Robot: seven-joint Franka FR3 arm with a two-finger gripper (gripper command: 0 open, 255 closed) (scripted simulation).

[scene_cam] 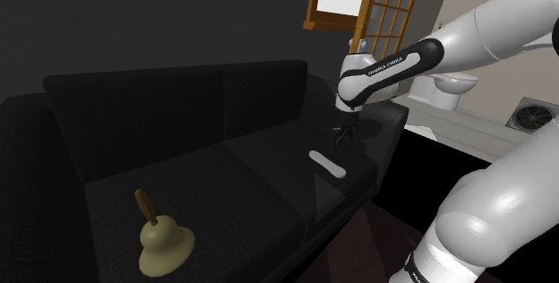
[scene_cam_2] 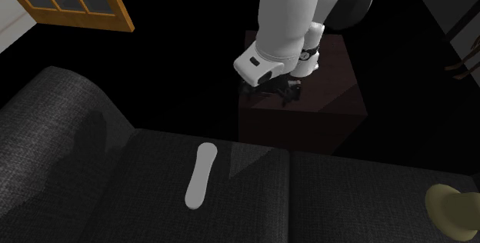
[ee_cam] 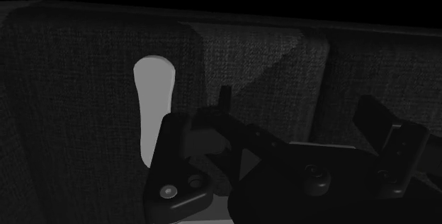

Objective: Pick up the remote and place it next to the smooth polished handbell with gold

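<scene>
A pale grey, long remote (scene_cam: pixel 327 164) (scene_cam_2: pixel 201 175) lies flat on the black sofa's seat (scene_cam: pixel 224 178) near the padded arm. My gripper (scene_cam: pixel 348 135) (scene_cam_2: pixel 275 90) hangs well above the seat's height, out in front of the sofa, away from the remote and not touching it. In the wrist view its fingers stand apart with nothing between them (ee_cam: pixel 276 127), and the remote (ee_cam: pixel 154 109) lies off to one side of one finger (ee_cam: pixel 172 160). The handbell (scene_cam: pixel 164 241) (scene_cam_2: pixel 454 207), dull gold with a brown handle, stands upright on the other seat cushion, far from the remote.
The sofa's backrest (scene_cam: pixel 152 111) and arm (scene_cam: pixel 385 120) hem in the seat. A wooden-framed glazed door (scene_cam: pixel 358 4) stands behind. A white toilet (scene_cam: pixel 452 89) and a floor vent (scene_cam: pixel 536 113) lie beyond the sofa arm. The dark stand (scene_cam_2: pixel 327 99) faces the sofa.
</scene>
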